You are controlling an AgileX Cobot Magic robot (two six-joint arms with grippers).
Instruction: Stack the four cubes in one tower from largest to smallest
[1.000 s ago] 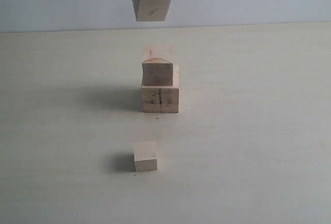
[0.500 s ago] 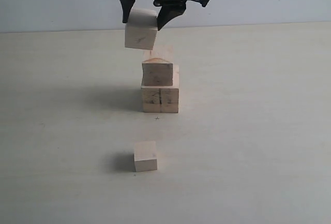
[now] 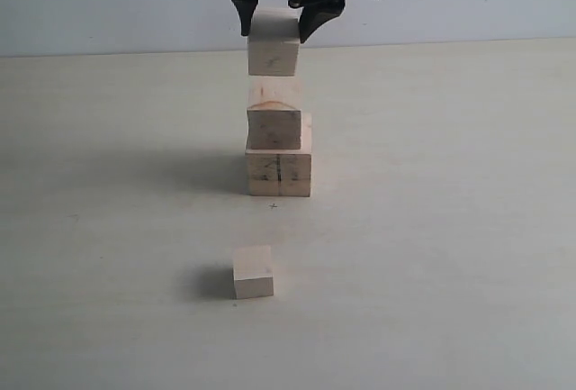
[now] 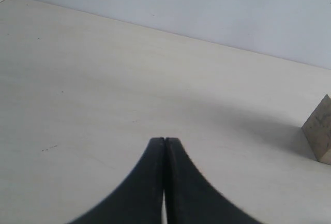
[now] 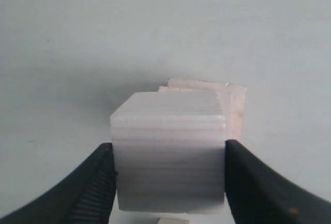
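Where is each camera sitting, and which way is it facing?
Exterior view: low in front of the table, facing level across it toward the wall. It shows the right tool holding a cube above the stack.
Left wrist view: on the left arm, looking along the table past the shut left tool. A cube corner shows at the edge.
Right wrist view: on the right arm, looking down between its tool's fingers at that cube.
Shared: the exterior and right wrist views both show the cube and the stack.

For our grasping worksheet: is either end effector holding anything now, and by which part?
The right end effector grips a pale wooden cube by two opposite side faces, above the two-cube stack. The left end effector is shut, holding nothing.
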